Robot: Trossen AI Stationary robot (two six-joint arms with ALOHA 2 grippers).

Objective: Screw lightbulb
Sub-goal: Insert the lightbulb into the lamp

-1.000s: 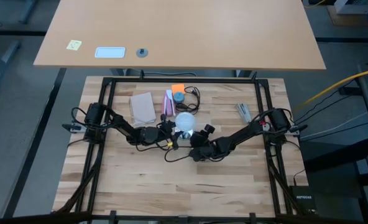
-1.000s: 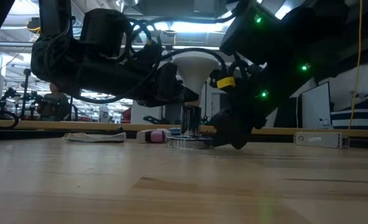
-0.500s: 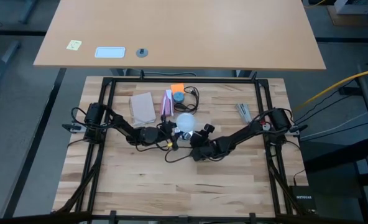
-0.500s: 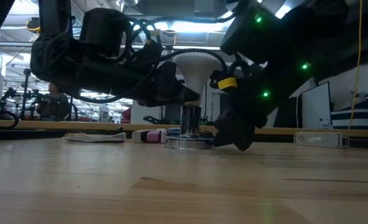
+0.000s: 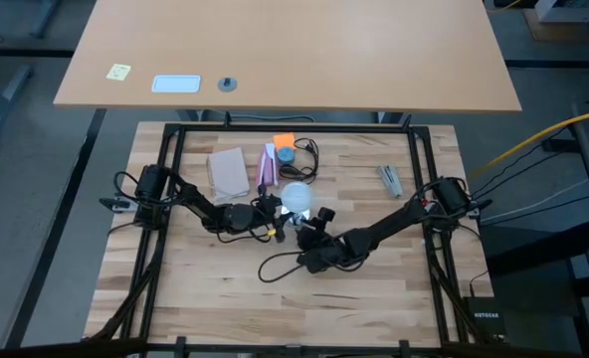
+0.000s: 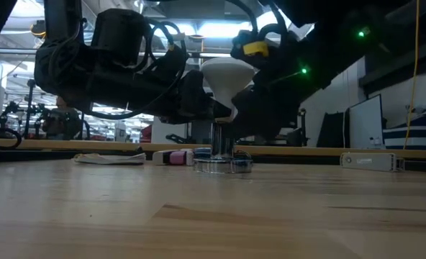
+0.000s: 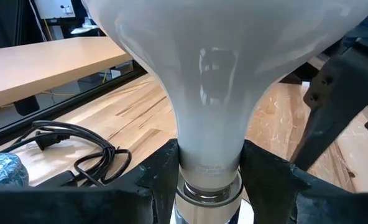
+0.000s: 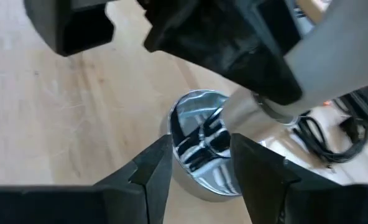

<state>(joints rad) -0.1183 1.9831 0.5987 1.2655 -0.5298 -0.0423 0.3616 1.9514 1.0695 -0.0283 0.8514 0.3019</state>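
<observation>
Dark fingers of the left gripper (image 7: 209, 180) clamp the narrow neck of the frosted white lightbulb (image 7: 215, 81), holding it upright with its metal base sitting in the round silvery disc-shaped socket (image 6: 222, 164) on the pale wooden table (image 5: 225, 288). From above, the lightbulb (image 5: 296, 196) shows near the table's middle, the left gripper (image 5: 275, 207) reaching to it from the left edge. Opposite, the right gripper (image 8: 199, 165) hangs over the socket (image 8: 199, 146) with its jaws partly apart, one finger on either side of the shiny disc; whether they touch it cannot be told. Its arm stretches in from the right edge, the right gripper (image 5: 309, 231) lying just beside the bulb. A thin dark cord (image 5: 275, 265) loops across the boards in front of the arms. Farther back lie a flat pink-and-white packet (image 5: 270, 165), a pale flat pad (image 5: 228, 172) and an orange square (image 5: 285, 141).
</observation>
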